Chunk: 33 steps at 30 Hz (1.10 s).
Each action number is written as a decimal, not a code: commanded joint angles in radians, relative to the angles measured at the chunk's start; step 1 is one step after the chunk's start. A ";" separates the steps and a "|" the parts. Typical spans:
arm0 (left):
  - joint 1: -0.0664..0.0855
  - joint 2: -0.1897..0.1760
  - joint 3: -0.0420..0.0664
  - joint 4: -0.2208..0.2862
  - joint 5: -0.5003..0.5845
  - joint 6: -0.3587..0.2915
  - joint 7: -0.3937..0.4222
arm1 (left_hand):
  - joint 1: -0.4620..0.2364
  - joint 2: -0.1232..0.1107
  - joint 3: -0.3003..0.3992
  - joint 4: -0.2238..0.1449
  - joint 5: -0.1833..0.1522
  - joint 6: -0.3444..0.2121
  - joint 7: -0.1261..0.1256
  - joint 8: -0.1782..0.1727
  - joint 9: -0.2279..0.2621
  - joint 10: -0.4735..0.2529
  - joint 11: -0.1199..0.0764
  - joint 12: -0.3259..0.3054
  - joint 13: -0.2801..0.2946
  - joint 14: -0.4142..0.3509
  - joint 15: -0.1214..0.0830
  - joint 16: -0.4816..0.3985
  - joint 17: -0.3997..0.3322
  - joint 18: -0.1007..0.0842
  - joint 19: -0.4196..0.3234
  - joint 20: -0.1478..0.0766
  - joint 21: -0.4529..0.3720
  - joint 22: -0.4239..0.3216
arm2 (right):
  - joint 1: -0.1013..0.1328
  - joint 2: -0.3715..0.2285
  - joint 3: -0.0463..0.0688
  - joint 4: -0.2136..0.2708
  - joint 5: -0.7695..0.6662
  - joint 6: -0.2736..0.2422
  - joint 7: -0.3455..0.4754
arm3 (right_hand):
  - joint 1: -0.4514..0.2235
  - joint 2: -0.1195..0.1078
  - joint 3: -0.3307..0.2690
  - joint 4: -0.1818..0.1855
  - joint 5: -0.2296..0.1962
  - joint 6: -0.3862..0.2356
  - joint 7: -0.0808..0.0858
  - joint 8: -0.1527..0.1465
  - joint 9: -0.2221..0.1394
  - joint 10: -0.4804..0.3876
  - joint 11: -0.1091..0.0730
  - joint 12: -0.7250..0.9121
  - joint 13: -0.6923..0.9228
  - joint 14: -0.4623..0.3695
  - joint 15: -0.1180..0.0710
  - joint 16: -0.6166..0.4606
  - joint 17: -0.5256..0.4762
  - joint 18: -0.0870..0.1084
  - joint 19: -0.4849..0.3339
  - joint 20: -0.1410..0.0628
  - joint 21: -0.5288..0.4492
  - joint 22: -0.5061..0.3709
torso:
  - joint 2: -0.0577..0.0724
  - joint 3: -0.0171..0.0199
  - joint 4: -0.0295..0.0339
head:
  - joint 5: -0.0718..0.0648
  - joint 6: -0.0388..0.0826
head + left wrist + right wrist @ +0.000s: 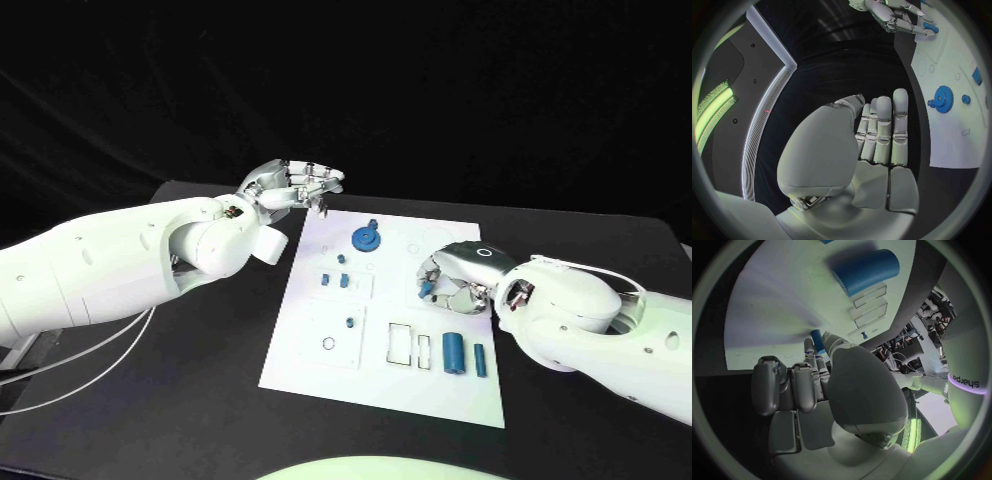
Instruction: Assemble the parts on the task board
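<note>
Right hand (459,272) pinches a small blue peg (427,291) in its fingers above the white task board (320,365); left hand (293,184), fingers released, hovers past the far edge

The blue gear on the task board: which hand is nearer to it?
Left. The left hand hovers beyond the task board's far left corner, near the blue gear; the right hand sits farther right, pinching a small blue part.

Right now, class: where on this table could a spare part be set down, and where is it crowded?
Free: the black table left of the white board, and the board's near-left corner below the outlined squares. Crowded: the board's right side, where the right hand holds a small blue part above two blue cylinders.
</note>
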 commanded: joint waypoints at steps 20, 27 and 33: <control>0.001 0.001 0.001 0.000 0.005 0.014 0.003 | -0.008 0.004 0.010 -0.003 0.001 -0.004 0.001 -0.004 0.001 -0.008 -0.005 0.008 0.001 -0.003 0.003 -0.003 -0.002 0.016 0.004 0.002 -0.005 -0.002 | -0.004 -0.016 -0.001 0.039 -0.012 -0.155 0.009 | 0.011 0.025 0.197 -0.076 -0.004 0.074 -0.018 0.067 0.045 0.122 -0.029 0.020 0.015 0.044 -0.032 0.011 0.008 -0.018 0.030 -0.025 0.062 0.184 | 0.000 -0.0005 0.0006 | 0.007 -0.005; 0.001 0.002 0.000 -0.002 0.005 0.014 0.003 | -0.006 0.005 0.015 -0.007 0.001 -0.004 0.000 -0.004 0.001 -0.009 -0.005 0.010 0.002 -0.003 0.003 -0.003 -0.002 0.016 0.005 0.002 -0.006 -0.002 | 0.000 -0.040 0.007 0.101 0.013 -0.191 0.010 | -0.001 0.017 0.211 -0.085 -0.002 0.072 -0.017 0.072 0.053 0.125 -0.029 0.017 0.016 0.043 -0.032 0.011 0.007 -0.018 0.030 -0.026 0.062 0.185 | 0.000 -0.0002 0.0003 | 0.011 -0.006; 0.001 0.004 0.000 -0.003 0.005 0.015 0.003 | -0.005 0.005 0.016 -0.009 0.002 -0.004 0.000 -0.003 0.001 -0.009 -0.005 0.011 0.002 -0.003 0.002 -0.003 -0.003 0.016 0.005 0.002 -0.006 -0.002 | 0.001 -0.014 0.009 0.145 0.040 -0.211 0.026 | -0.012 0.010 0.221 -0.093 0.005 0.070 -0.015 0.076 0.058 0.126 -0.027 0.014 0.018 0.044 -0.032 0.011 0.007 -0.018 0.030 -0.025 0.063 0.186 | -0.001 -0.0001 -0.0018 | 0.017 -0.007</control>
